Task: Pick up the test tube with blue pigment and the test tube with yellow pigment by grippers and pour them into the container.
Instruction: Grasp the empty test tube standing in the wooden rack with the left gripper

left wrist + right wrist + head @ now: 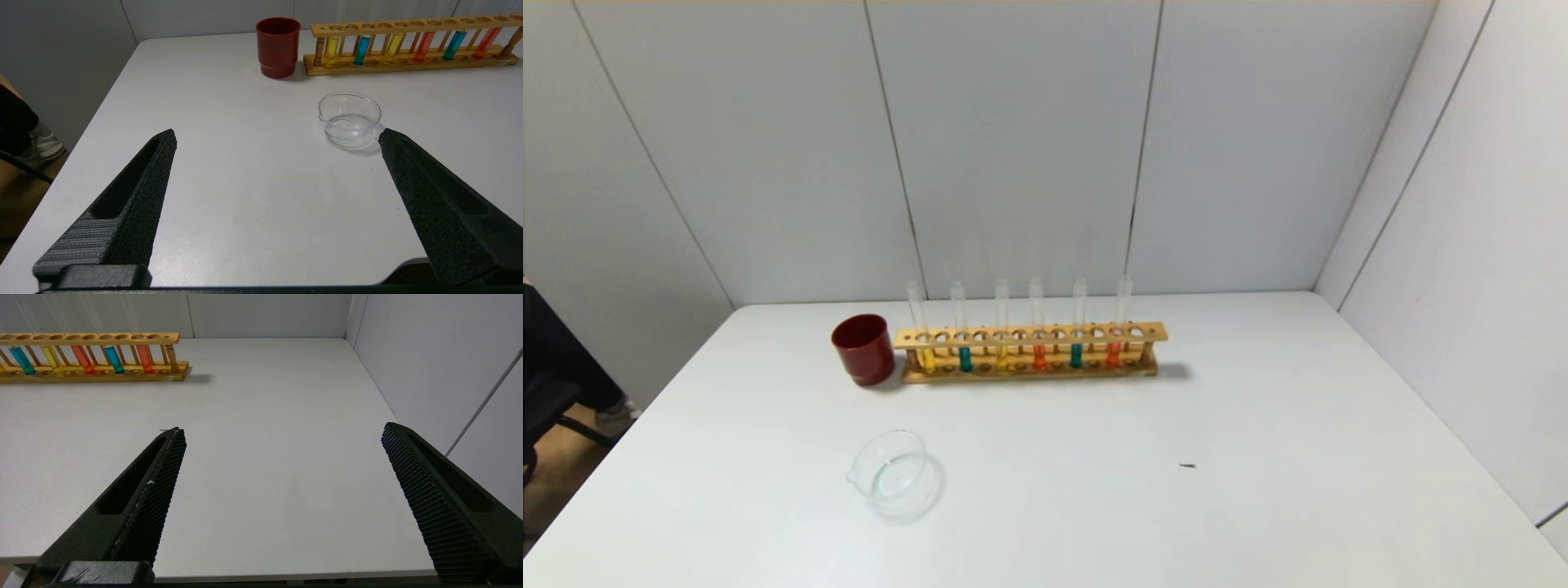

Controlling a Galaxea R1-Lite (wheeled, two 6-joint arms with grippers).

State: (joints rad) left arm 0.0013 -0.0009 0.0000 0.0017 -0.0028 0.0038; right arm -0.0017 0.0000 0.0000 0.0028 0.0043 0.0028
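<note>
Grippers at the near table edge, neither visible from the head camera. Left gripper (278, 136): jaws spread wide, holding nothing, hovering well above the table (1258, 457). Right gripper (282, 433): likewise spread wide and empty, over the right side of the table. Nearest object is the container (892, 474), a clear glass dish on the left half, just ahead of the left gripper and apparently empty of pigment. Farther back stands a wooden rack (1031, 335), its long axis running left to right, beside a dark red cup (863, 349) at its left end. Tubes stand upright, so their long axes are vertical. The test tube with yellow pigment (926, 353) sits at the rack's left end; the test tube with blue pigment (965, 356) stands just right of it. Judged from this layout, both lie nearer the left arm; a second blue tube (1076, 353) lies nearer the right.
</note>
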